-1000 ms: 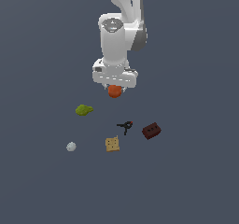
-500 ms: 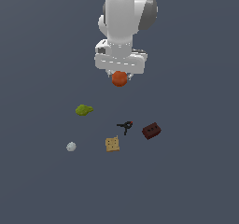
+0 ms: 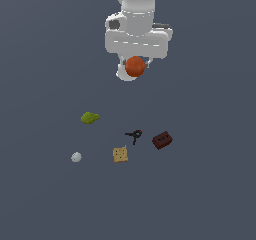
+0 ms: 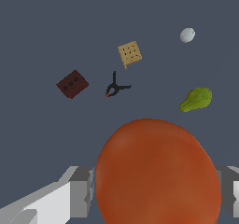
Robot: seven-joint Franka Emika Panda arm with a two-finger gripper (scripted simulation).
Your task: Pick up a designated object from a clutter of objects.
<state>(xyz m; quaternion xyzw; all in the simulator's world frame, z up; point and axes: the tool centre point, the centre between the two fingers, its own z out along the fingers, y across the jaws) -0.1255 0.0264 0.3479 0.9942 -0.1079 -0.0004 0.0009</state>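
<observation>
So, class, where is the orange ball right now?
In the exterior view, the orange ball is held in the pincer, high above the green blob and clamp.

- The gripper (image 3: 135, 70) holds the orange ball (image 3: 135, 66) well above the floor.
- Below lie green blob (image 3: 90, 117), clamp (image 3: 134, 134), brick (image 3: 162, 140), cracker (image 3: 120, 154), grey-white ball (image 3: 76, 157).

White rounded arm (image 3: 137, 6), boxy white claw (image 3: 135, 74), grey fingers (image 4: 80, 191)

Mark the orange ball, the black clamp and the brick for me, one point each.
orange ball (image 3: 135, 66), exterior view, middle of its visible face below the gripper body.
black clamp (image 4: 114, 87), wrist view, where its handles meet.
dark red-brown brick (image 3: 162, 140), exterior view, centre of its top face.
</observation>
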